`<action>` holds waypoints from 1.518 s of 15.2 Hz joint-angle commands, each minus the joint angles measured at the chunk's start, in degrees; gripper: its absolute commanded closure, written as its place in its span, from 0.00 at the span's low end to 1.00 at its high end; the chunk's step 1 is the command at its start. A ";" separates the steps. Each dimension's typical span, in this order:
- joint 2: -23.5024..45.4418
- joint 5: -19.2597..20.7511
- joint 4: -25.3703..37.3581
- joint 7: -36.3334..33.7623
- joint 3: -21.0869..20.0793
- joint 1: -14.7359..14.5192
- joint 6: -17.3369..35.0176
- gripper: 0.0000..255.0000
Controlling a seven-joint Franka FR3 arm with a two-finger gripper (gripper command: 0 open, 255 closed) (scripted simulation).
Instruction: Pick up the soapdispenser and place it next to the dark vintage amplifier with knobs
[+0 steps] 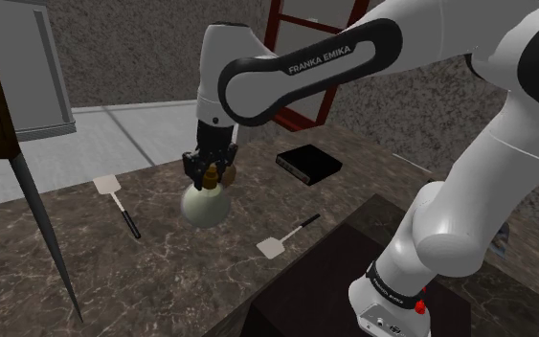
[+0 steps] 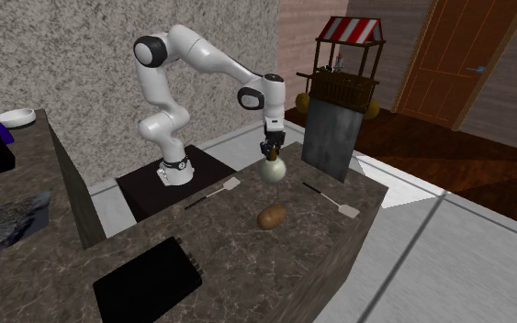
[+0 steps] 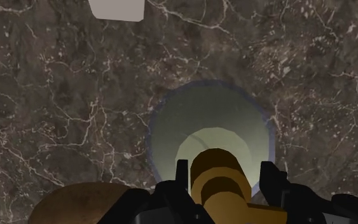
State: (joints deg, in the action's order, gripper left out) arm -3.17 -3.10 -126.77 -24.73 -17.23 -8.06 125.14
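dark marble counter (image 1: 162,278), pincer (image 1: 212,175) clasping pale soap dispenser (image 1: 203,206) by its brass pump (image 3: 217,173)

Dark veined marble countertop (image 1: 162,278). One white spatula (image 1: 116,196) with a black handle lay flat on it toward the shoulder view's left. A second white spatula (image 1: 286,237) lay flat toward the right, well apart from the first. A brown potato-like lump (image 2: 271,217) sat on the counter between the two spatulas in the second exterior view. A long grey pointed rod (image 1: 37,211) with a brown handle slanted at the shoulder view's left edge. Grey metal cabinet (image 1: 18,77) behind it. Red frame (image 1: 305,57) against the wall. Cart with a red-and-white striped awning (image 2: 346,64), wooden door (image 2: 467,55), white bowl (image 2: 13,116) on a side counter.
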 commanded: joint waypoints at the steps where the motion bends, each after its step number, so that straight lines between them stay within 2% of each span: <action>1: -0.84 -0.24 0.69 0.12 0.04 0.00 -1.49 1.00; 23: -5.17 -1.06 13.38 0.51 0.73 0.25 -18.39 1.00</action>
State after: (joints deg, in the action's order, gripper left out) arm -8.42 -4.21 -114.45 -24.13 -16.48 -7.81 107.73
